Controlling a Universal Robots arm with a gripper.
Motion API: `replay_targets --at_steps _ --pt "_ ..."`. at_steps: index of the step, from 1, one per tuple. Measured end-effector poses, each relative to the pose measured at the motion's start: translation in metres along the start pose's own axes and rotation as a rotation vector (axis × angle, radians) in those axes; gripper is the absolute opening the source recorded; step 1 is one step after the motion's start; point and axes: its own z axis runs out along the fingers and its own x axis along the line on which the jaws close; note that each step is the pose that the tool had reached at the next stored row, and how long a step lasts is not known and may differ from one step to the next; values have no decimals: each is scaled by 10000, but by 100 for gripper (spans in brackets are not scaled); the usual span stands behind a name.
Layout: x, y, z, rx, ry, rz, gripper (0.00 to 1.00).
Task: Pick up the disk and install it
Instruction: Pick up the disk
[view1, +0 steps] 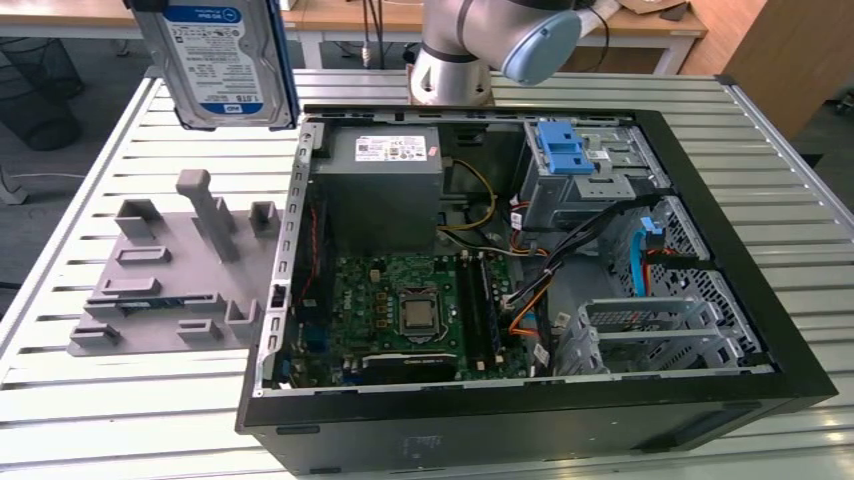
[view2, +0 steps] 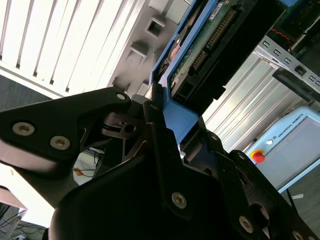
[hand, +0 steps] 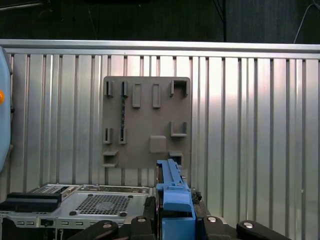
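Table (view1: 120, 420): slatted metal top.
Computer case (view1: 534, 425): open; holds grey power supply (view1: 380, 190), motherboard (view1: 400, 300), drive cages (view1: 654, 325).
Fixture plate (view1: 147, 300): grey, beside case, exterior view's left.
Disk (view1: 220, 65): aloft beyond plate, outside case; long axis vertical, label facing exterior camera.
Gripper (hand: 175, 220): clamped on disk's blue carrier frame.

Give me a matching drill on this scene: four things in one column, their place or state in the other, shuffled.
1 disk
2 fixture
3 case
4 end effector

A open, lying on the table
B grey, at the exterior view's left of the case
C closed on a blue frame
D up in the air

Pairs: 1-D, 2-B, 3-A, 4-C
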Motion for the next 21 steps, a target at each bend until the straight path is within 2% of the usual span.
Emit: replay_targets --at_steps 9,21 --pt "0 -79 -1 -1 0 0 36" --pt "0 -143 -1 0 0 0 36"
